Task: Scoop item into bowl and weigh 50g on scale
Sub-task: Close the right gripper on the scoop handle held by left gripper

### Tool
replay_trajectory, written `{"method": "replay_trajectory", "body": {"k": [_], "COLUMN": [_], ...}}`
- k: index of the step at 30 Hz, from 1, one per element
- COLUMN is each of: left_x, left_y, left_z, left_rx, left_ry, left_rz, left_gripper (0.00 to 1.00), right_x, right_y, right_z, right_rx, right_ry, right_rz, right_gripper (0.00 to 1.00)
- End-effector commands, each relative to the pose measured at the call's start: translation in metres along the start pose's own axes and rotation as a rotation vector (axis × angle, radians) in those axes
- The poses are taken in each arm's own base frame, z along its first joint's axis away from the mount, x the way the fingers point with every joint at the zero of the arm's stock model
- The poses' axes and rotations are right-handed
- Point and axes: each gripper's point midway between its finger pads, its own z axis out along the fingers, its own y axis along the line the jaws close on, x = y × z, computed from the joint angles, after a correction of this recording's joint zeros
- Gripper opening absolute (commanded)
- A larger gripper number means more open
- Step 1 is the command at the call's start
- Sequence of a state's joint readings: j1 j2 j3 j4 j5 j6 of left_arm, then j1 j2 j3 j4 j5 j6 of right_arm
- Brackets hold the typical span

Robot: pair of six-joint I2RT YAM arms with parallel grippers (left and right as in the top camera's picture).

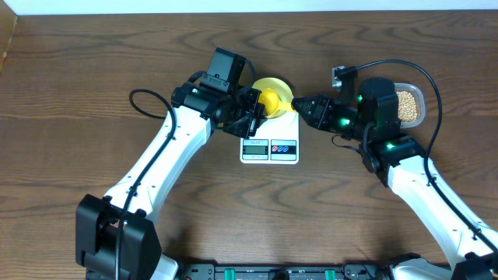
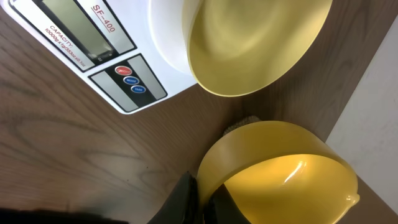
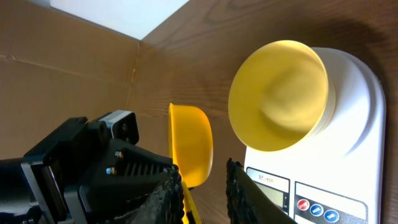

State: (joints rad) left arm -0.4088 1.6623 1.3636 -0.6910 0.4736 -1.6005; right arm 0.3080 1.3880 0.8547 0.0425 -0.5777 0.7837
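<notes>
The pale-yellow bowl (image 1: 275, 85) (image 2: 255, 50) (image 3: 278, 93) stands on the white scale (image 1: 270, 144) (image 2: 81, 37) (image 3: 354, 155), and no beans show inside it. My left gripper (image 1: 254, 109) (image 2: 208, 202) is shut on the rim of a yellow scoop (image 1: 269, 101) (image 2: 280, 174) (image 3: 190, 143), which hangs over the bowl and looks bare inside. My right gripper (image 1: 296, 103) (image 3: 205, 196) faces the scoop from the right with its jaws apart. A yellow strip of the scoop runs along one finger (image 3: 169, 196), and wood shows in the gap. The beans (image 1: 407, 106) lie in a clear tub at the far right.
The clear tub (image 1: 421, 95) sits behind the right arm's wrist. A cardboard wall (image 3: 62, 74) stands at the table's left end. The scale's display and red and blue buttons (image 1: 282, 145) face the table's near edge.
</notes>
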Motion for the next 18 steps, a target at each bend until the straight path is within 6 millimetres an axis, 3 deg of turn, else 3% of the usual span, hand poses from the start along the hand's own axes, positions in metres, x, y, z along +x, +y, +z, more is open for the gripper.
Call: {"method": "replay_trajectory", "body": {"k": [1, 18], "left_x": [0.0056, 0.0056], "left_y": [-0.0021, -0.0022], "left_z": [-0.0039, -0.0039], "left_rx": [0.011, 0.011], "left_ry": [0.015, 0.015], "left_rz": [-0.014, -0.053], "left_gripper": [0.07, 0.07], "right_x": [-0.0045, -0.0028], "right_y": [0.0063, 0.0109], "right_z": [0.0009, 0.0077], "right_rx": [-0.006, 0.019], "right_ry": [-0.013, -0.046], "right_rz": [0.001, 0.018], "right_gripper": [0.23, 0.18]}}
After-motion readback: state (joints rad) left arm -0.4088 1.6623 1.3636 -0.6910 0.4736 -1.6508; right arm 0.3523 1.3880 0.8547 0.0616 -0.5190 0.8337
